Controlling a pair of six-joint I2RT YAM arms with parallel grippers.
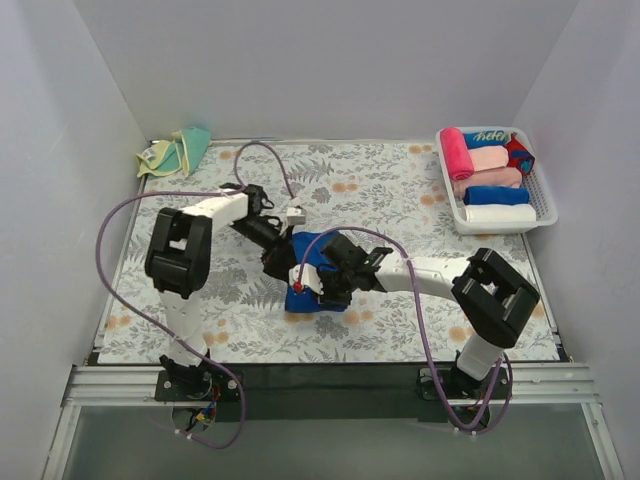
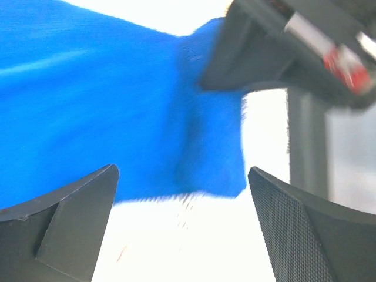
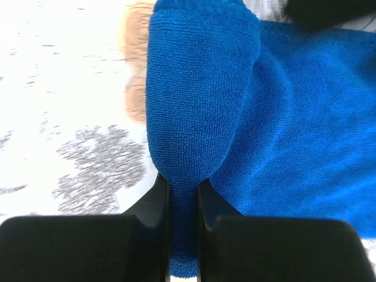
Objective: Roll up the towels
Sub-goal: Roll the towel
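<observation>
Right gripper [image 3: 183, 191] is pinched almost closed on a fold of the blue towel [image 3: 202, 88]. The cloth runs down between its two fingers [image 3: 157, 202] and rises ahead of them as a rounded, doubled-over hump. In the right wrist view the rest of that towel spreads to the right of the hump, lying on the floral table cover [image 3: 64, 106].

Left gripper [image 2: 182, 176] is spread wide, with nothing between its pads [image 2: 299, 223]. The blue towel fills the left wrist view just past the fingertips, its lower edge about level with them. That frame is blurred, so can't tell whether either pad touches the cloth. The right gripper's dark body shows at the upper right of that view, up against the towel's edge.

Top view: both grippers meet mid-table over the blue towel, the left one on its far-left side and the right one on its near-right side. Only patches of blue show around them — one at the near edge, one under the wrists.

Yellow towel with teal-green patch [image 1: 175, 152] lies bunched and unrolled at the far-left corner of the table, well apart from both arms. White basket [image 1: 545, 210] at the far right holds rolled towels [image 1: 490, 175] — pink, peach, blue and white among them.
</observation>
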